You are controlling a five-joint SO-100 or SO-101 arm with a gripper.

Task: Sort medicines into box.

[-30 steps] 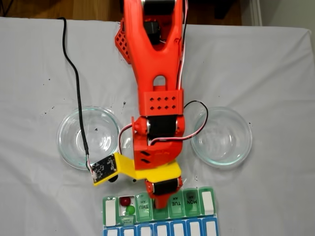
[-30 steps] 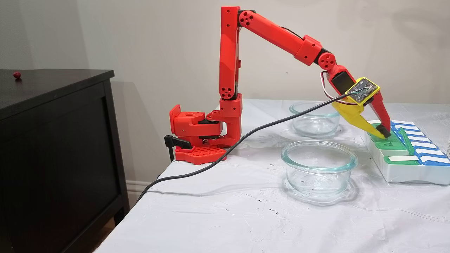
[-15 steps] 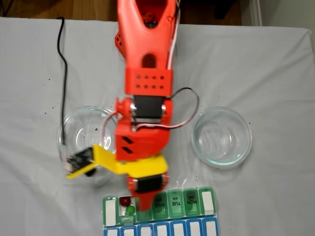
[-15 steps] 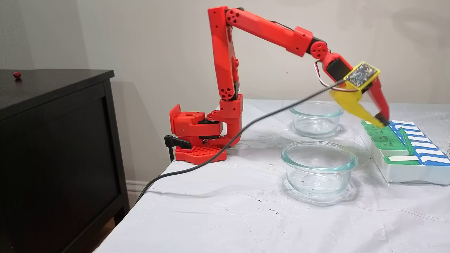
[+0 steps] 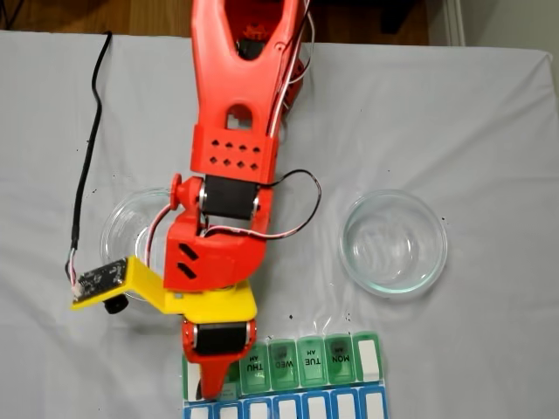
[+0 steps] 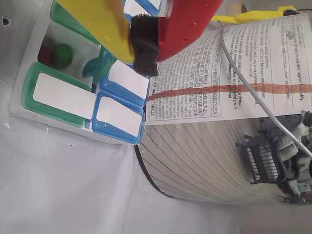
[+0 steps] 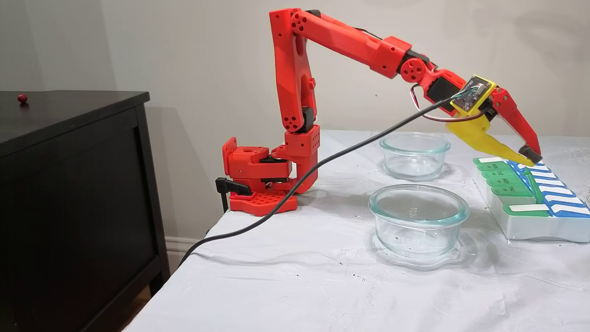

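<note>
The red-and-yellow two-finger end effector point(image 7: 530, 157) hangs just above the near part of the long weekly pill organiser point(image 7: 530, 221), with air between its tips and the lids. In the wrist view the end effector point(image 6: 142, 45) is clenched: the yellow finger and the red finger press together on their black foam pad, and nothing sits between them. In the fixed view from above, the tip point(image 5: 212, 384) points down over the left end of the organiser point(image 5: 367, 360), covering the compartments there.

The wrist view shows one open white compartment just left of and below the fingertips, holding a bright green glossy ball point(image 6: 62, 53) and a dark red ball point(image 6: 45, 54) side by side, the red one partly in shadow. Closed green lids point(image 7: 500, 177) marked MON, TUE, WED and THU run along the organiser, with a blue row point(image 7: 560, 198) behind.

Two round clear glass dishes stand on the white-covered worktop point(image 7: 299, 276), one nearer the camera point(image 7: 418, 220) and one farther point(image 7: 415, 154). A dark red ball point(image 7: 21, 97) lies on the black cabinet point(image 7: 73, 184) at the left, well apart from everything.
</note>
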